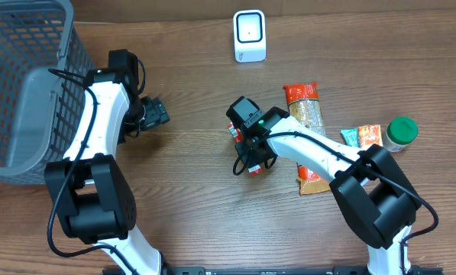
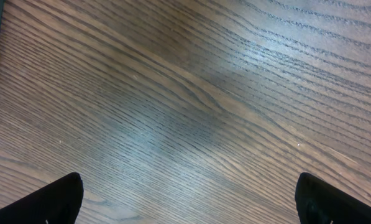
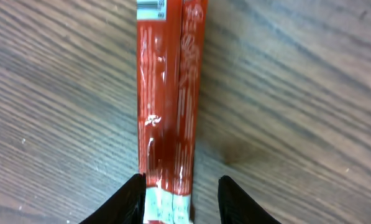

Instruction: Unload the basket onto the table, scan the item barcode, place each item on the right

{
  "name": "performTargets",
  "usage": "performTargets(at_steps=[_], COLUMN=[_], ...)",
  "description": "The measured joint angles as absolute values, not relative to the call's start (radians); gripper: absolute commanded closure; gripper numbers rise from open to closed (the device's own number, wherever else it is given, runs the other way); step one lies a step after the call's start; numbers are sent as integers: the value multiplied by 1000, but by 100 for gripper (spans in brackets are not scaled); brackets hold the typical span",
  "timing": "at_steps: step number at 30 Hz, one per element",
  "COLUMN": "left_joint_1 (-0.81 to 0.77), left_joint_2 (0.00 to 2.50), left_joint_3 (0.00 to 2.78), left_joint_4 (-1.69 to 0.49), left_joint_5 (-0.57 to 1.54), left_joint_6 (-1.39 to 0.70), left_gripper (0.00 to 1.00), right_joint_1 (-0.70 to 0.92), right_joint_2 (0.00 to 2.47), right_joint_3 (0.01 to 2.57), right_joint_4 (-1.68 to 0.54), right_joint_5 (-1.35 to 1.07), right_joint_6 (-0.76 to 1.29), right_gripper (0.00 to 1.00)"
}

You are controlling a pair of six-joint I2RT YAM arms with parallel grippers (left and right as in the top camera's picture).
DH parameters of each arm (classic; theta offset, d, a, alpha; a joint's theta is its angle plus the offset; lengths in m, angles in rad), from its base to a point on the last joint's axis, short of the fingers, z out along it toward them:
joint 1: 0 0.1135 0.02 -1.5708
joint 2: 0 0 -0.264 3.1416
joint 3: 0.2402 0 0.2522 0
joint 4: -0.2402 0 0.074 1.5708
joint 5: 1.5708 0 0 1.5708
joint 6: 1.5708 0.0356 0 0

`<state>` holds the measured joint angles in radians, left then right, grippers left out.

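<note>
We see the right gripper (image 3: 182,200) low over the table (image 2: 191,93), its two fingers (image 3: 130,199) straddling the near end of a red packet (image 3: 169,93). The jaws stand partly apart, a little wider than the packet. One finger sits against the packet's edge, while beside the other a strip of bare wood shows between finger and packet. We read that as loose around the packet, not pinching it.

The packet is long and narrow. It lies flat on the wood and runs straight away from the fingers. At its far end there is a white printed patch, cut off at the frame's edge, and we cannot tell whether it is the barcode.

From overhead, the packet lies near the middle of the table, in front of the white scanner (image 1: 250,36) and well apart from it. The right gripper covers its middle, and a red end shows on either side. To the right lie a snack bag (image 1: 304,107), two small sachets (image 1: 363,136) and a green-lidded jar (image 1: 401,131).

The left gripper (image 1: 156,113) is spread as wide as we see it go, with nothing between its fingers. Its own camera shows only two dark fingertips at the lower corners and bare wood between them. It hangs near the grey basket (image 1: 29,99), well apart from the packet.
</note>
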<state>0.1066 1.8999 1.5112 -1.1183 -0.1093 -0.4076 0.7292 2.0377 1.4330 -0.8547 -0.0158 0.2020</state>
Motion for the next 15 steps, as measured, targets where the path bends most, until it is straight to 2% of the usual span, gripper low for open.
performTargets(at_steps=[15], left_joint_1=[107], left_joint_2=[1900], left_joint_3=[1511], left_joint_4=[-1118], left_joint_5=[-110], left_joint_6=[-408], left_gripper=[0], right_joint_1=[735], right_joint_2=[2038], right_joint_3=[1400], right_joint_4=[-800], right_joint_5=[-25], right_joint_6=[252], right_gripper=[66])
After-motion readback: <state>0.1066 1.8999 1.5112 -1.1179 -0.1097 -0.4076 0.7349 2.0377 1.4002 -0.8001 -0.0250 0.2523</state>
